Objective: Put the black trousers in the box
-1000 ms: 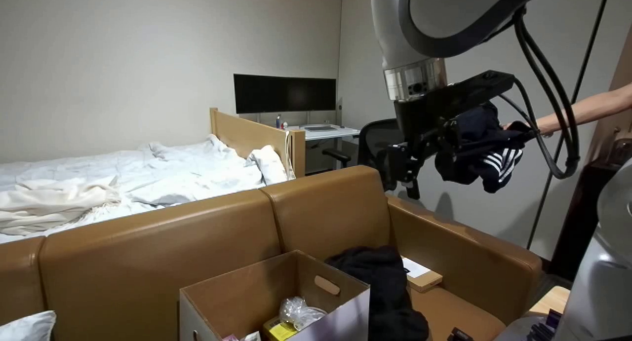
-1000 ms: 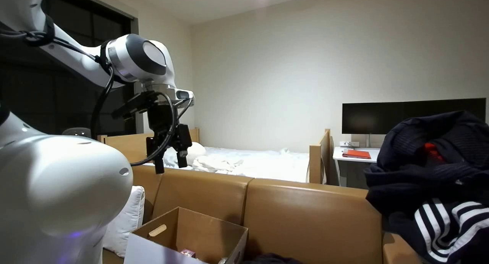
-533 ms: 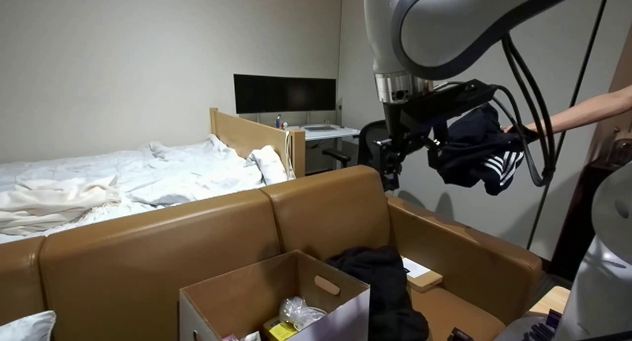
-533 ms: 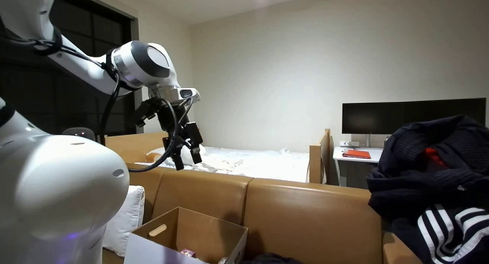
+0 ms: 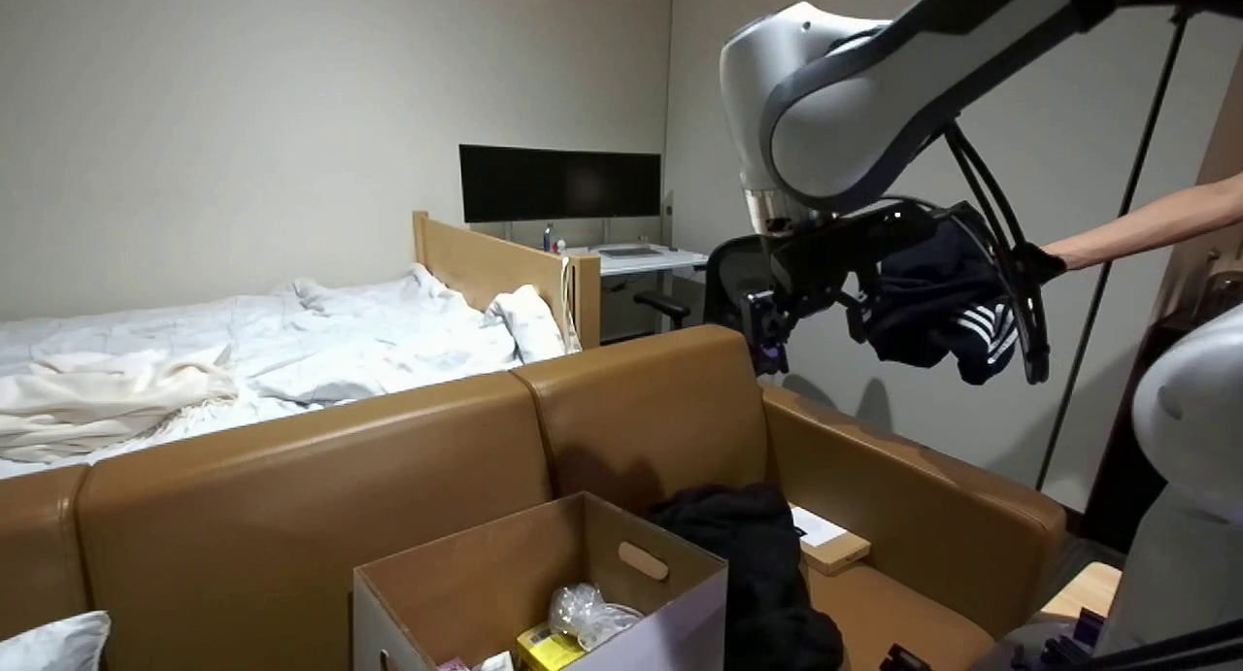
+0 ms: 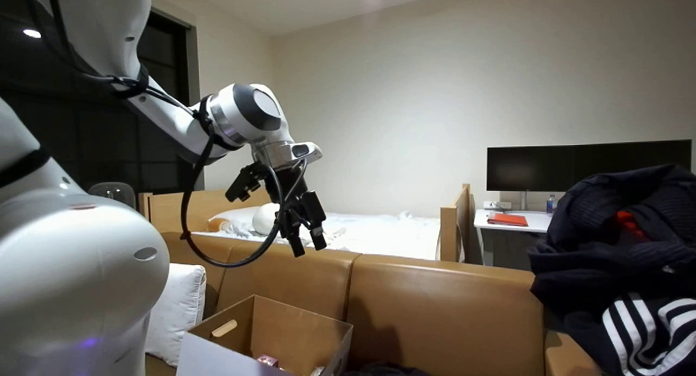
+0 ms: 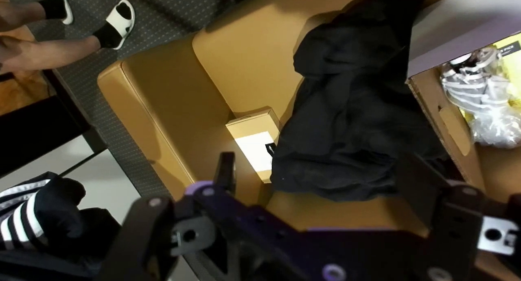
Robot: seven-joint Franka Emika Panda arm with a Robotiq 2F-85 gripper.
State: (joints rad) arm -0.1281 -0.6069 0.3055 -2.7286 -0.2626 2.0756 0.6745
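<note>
On the brown sofa [image 5: 320,477], in an exterior view, stands the open box [image 5: 466,574], brown within and pale outside, with a yellow packet [image 5: 552,649] and crinkled clear plastic [image 5: 580,611] in it. Just to its right a black cloth [image 5: 748,554] lies heaped on the seat, and a flat carton [image 5: 837,552] rests near the sofa's right end. The pincer [image 5: 814,349] hangs well above the seat, its fingers spread. Farther right, a person's arm [image 5: 1146,226] reaches in to the black trousers [image 5: 981,341], bunched in the air and showing white stripes. At the far left is a bed [image 5: 490,263] with white covers; beyond it a monitor [image 5: 561,185] stands above a white surface [image 5: 675,260]. In an exterior view, a white cushion [image 6: 179,316] leans on the sofa left of the box; the pincer is higher than the box, and the trousers hang near on the right, below dark ribbed fabric [image 6: 590,213]. A red folder [image 6: 507,219] lies on the surface. In the wrist view the pincer is wide apart, the black cloth seen between and beyond its fingers, the flat carton left of the cloth, the box at the right. The striped trousers are at the left, past the sofa; farther off, white slides [image 7: 115,24] on a person's feet stand on dark carpet [image 7: 163,33].
</note>
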